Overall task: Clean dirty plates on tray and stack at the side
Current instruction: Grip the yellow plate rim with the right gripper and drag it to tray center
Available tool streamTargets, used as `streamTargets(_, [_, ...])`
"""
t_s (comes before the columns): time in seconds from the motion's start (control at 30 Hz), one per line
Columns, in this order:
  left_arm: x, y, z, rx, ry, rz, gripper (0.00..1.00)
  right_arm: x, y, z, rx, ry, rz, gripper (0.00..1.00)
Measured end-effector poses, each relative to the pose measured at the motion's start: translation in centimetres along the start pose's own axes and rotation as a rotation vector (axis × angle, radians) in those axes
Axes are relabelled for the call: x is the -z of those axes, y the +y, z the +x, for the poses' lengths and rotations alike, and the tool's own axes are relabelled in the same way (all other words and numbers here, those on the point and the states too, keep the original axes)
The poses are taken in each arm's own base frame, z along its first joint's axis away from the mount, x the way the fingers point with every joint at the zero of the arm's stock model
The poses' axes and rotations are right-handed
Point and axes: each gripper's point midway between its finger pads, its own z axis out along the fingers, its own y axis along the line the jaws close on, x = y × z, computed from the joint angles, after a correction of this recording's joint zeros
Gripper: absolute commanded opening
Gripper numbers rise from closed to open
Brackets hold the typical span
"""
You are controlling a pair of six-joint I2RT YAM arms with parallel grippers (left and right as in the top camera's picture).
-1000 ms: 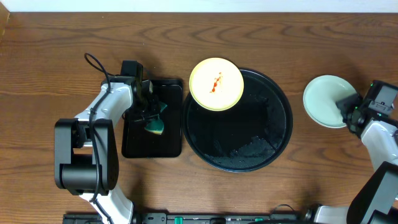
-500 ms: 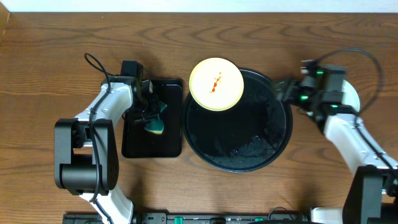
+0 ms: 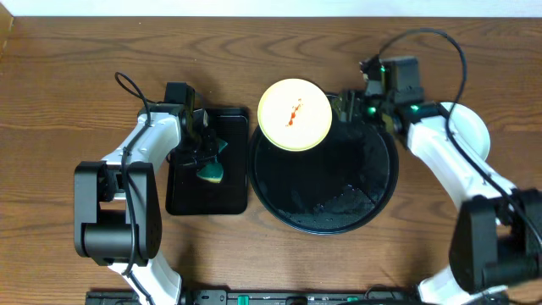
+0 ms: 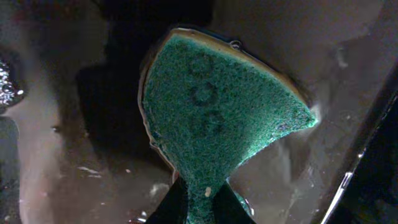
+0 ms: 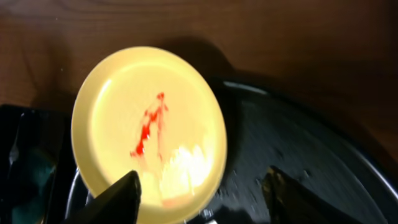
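Though yellow, plate (image 3: 312, 129) shows red smear (image 3: 294, 113).

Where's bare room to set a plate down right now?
Free: wood between round tray and right arm; wood left of left arm; the tray's front half, though wet. Crowded: tray's back edge, with yellow plate and right gripper; rectangular tray, with sponge.

At the overhead view's right, the right arm (image 3: 440, 148) covers most of a mint plate (image 3: 474, 125). The left wrist view's bottom edge cuts off the sponge (image 4: 217, 118) and the left gripper (image 4: 199, 208) pinching it.
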Motion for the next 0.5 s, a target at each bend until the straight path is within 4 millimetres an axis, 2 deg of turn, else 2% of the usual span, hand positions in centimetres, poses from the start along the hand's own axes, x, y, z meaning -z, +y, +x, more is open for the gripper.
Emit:
streamTargets(0.13, [0.0, 0.0, 0.0, 0.000, 0.000, 0.000, 0.07, -3.1, -0.1, 0.1, 0.006, 0.006, -0.011, 0.45])
streamTargets(0.27, [0.0, 0.0, 0.0, 0.000, 0.000, 0.000, 0.07, -5.9, -1.4, 1.3, -0.045, 0.032, -0.001, 0.42])
streamTargets(0.37, [0.0, 0.0, 0.0, 0.000, 0.000, 0.000, 0.08, -7.2, -2.1, 2.0, -0.075, 0.049, 0.004, 0.38])
streamTargets(0.5, [0.0, 0.0, 0.0, 0.000, 0.000, 0.000, 0.07, -7.7, -2.1, 2.4, -0.096, 0.056, -0.004, 0.16])
